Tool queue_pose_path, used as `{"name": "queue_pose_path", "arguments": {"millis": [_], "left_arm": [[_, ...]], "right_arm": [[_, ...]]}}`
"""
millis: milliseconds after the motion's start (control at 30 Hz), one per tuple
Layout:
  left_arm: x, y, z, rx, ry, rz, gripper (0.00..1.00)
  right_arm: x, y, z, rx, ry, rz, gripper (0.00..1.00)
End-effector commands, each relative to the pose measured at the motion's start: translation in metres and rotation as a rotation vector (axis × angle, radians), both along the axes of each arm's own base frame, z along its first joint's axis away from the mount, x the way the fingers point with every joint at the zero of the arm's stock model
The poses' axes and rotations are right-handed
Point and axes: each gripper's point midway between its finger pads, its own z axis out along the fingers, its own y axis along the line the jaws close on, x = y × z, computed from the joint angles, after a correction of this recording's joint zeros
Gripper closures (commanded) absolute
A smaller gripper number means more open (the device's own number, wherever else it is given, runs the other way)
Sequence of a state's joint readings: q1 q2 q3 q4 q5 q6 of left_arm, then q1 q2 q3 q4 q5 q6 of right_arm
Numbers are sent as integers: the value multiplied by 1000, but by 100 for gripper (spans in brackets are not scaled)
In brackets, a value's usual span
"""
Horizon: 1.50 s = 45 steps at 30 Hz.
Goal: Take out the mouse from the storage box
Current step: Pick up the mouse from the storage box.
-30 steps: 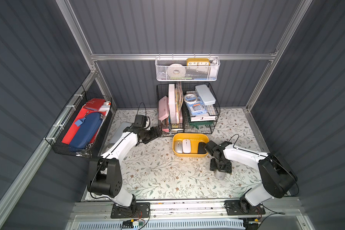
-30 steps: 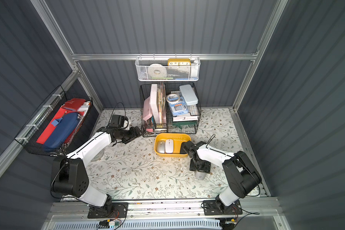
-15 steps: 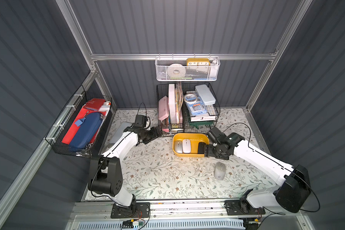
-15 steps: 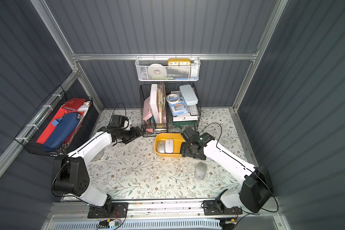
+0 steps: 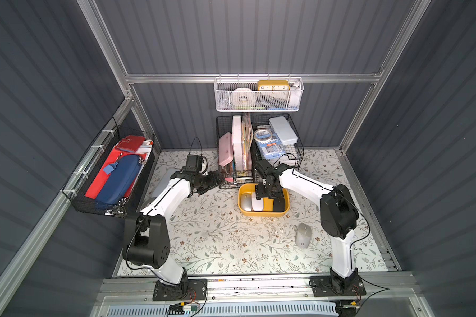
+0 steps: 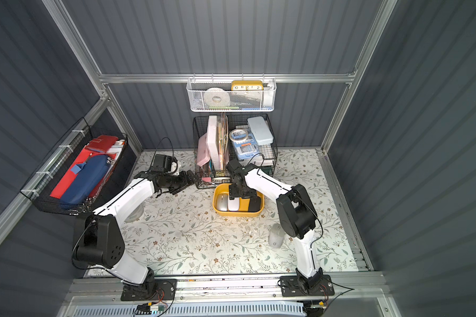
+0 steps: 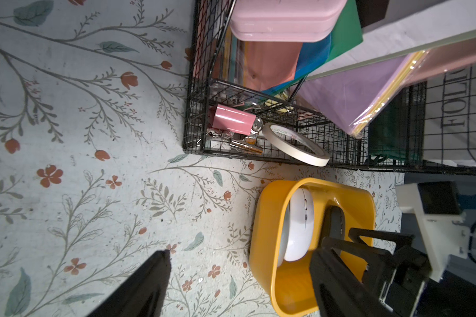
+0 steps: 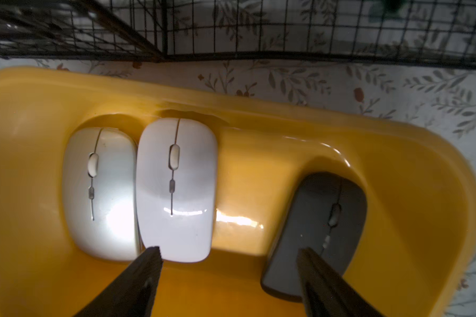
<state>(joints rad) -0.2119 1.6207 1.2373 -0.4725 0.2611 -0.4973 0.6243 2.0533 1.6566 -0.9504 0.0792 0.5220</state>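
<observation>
With its fingers [image 8: 138, 277] spread and holding nothing, the right gripper [image 8: 228, 255] points down over the storage box [image 5: 264, 212], which holds three mice; the left gripper [image 5: 217, 177], apparently parted, reaches toward the wire basket [image 5: 232, 182].

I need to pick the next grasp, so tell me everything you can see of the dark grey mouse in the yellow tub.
The dark grey computer mouse is a low, smooth, matte plastic shell with a dark scroll wheel on its centre seam. It lies top up, slightly skewed, at one end of the mustard-yellow plastic storage box, by the box's wall, with a bare gap between it and the two white mice. The right gripper hovers above with fingers spread; one finger overlaps the mouse's rear, and contact cannot be judged.
</observation>
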Motion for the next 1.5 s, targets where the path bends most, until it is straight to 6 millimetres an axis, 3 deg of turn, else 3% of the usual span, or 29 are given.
{"name": "queue_pose_path", "arguments": {"millis": [0, 267, 600, 767, 900, 1100, 1233, 1467], "left_arm": [[-6, 0, 4, 6, 6, 1, 15], [-4, -2, 3, -7, 1, 3, 15], [-7, 1, 4, 2, -10, 10, 15], [-8, 1, 6, 4, -14, 7, 15], [-10, 1, 6, 2, -17, 9, 15], [-11, -1, 2, -16, -7, 4, 15], [-10, -2, 5, -20, -17, 4, 15], [-12, 0, 6, -12, -19, 6, 14]], "right_arm": [[0, 16, -1, 19, -24, 80, 17], [4, 30, -32, -10, -66, 149, 12], [19, 35, -43, -20, -95, 140, 12], [10, 36, -53, -29, -23, 141, 14], [-3, 18, -50, -91, 17, 106, 21], [-7, -5, -36, -151, -45, 69, 29], [-5, 1, -32, -135, -48, 106, 24], [15, 16, -32, -131, -69, 203, 14]]}}
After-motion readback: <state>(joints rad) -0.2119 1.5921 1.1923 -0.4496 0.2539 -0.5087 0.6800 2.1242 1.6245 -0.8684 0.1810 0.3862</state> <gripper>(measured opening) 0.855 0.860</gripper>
